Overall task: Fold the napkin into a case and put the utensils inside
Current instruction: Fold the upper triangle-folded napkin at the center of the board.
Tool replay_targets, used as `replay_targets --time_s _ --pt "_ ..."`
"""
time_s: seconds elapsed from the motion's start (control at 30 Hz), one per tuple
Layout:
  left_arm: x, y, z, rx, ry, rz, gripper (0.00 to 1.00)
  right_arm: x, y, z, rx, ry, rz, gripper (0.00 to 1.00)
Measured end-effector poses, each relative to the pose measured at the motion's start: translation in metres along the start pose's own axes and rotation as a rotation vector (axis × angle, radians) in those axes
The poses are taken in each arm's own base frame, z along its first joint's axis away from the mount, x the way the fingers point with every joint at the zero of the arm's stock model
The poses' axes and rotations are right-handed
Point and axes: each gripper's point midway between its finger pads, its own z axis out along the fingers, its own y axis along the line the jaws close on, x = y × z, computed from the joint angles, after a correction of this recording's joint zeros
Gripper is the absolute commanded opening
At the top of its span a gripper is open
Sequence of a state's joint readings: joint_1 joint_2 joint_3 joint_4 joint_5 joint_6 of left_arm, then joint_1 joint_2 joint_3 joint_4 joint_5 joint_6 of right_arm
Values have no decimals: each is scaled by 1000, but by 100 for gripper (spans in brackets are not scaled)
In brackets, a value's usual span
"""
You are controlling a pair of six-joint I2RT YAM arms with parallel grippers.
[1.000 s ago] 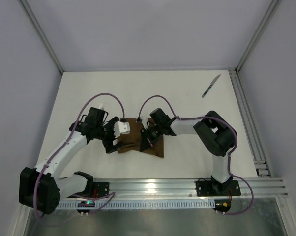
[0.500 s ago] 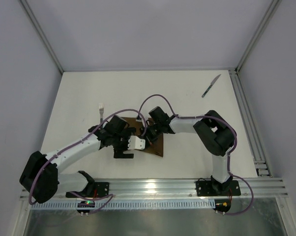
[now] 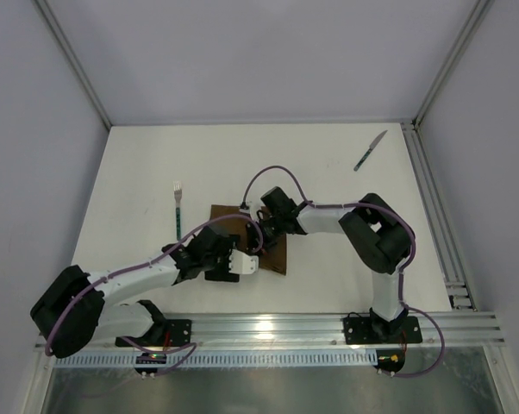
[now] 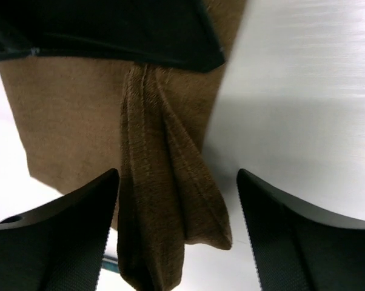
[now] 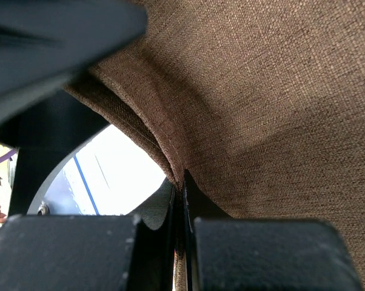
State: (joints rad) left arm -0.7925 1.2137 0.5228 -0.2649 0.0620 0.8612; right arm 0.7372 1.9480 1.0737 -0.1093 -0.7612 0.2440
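The dark brown napkin lies partly folded at the middle of the table. My right gripper is shut on a pinched fold of the cloth, its fingers pressed together on it, and holds it lifted. My left gripper is open at the napkin's near edge. In the left wrist view its fingers stand apart on either side of the hanging folds, not clamping them. The fork lies left of the napkin. The knife lies far right at the back.
An aluminium rail runs along the table's right edge and another along the near edge. Grey walls enclose the back and sides.
My left arm has swung from the napkin's left side round to its near edge, uncovering the fork. My right gripper has stayed shut on the cloth.
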Motion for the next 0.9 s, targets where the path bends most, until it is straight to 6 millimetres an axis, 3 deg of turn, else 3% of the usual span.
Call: replay_targets --time_s 0.07,0.23,0.43,0.7,0.73,0.87,0.9 --pt "5 7 0 -53 24 -11 74 0 0 0 0 0 1 4" --pt "14 10 -2 -86 65 -52 51 0 0 0 0 0 3 4" --pt "17 7 -7 -81 90 -106 46 3 -1 0 2 4 6 4" --pt "1 23 -20 -94 79 -177 38 6 -3 0 12 12 5 4" --pt "0 24 -21 -96 77 -181 34 6 -3 -1 12 14 6 4" --pt "1 21 -21 -85 84 -200 0 7 -3 -1 14 16 5 6" --pt "1 20 -21 -82 83 -203 0 7 -3 -1 14 16 4 11"
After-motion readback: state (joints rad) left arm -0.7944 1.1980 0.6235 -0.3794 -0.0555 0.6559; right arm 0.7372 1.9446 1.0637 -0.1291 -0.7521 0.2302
